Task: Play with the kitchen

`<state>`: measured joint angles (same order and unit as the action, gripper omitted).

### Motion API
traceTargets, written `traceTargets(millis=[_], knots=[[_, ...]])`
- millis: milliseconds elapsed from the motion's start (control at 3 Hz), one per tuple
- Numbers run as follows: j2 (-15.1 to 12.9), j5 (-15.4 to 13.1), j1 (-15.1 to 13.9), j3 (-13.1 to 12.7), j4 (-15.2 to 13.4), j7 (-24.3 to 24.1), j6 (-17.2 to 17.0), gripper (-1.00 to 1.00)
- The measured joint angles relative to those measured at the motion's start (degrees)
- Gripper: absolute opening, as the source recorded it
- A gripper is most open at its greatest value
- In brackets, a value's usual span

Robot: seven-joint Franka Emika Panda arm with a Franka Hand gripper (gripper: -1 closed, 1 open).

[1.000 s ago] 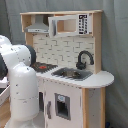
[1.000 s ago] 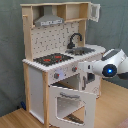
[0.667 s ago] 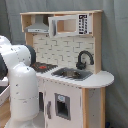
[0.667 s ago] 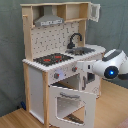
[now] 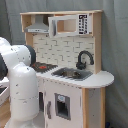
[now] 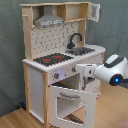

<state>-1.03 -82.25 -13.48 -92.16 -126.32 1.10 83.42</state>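
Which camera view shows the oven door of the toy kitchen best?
The second exterior view: the oven door hangs open, its window facing the camera. In the first exterior view the robot arm hides the left part of the kitchen front.

White arm (image 5: 22, 87) — beside kitchen (image 5: 75, 60)

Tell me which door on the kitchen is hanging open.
The oven door under the hob, tilted outward in the second exterior view. The small lower door in the first exterior view sits shut.

Kitchen (image 5: 75, 75) (image 6: 55, 65) upright, white-and-wood; oven door ajar.
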Motion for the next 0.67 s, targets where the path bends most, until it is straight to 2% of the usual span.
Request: traceTargets(millis=[667], knots=[[-0.02,-10.48,-0.14,-0.02,-5.26,0.59,0.96,1.00]])
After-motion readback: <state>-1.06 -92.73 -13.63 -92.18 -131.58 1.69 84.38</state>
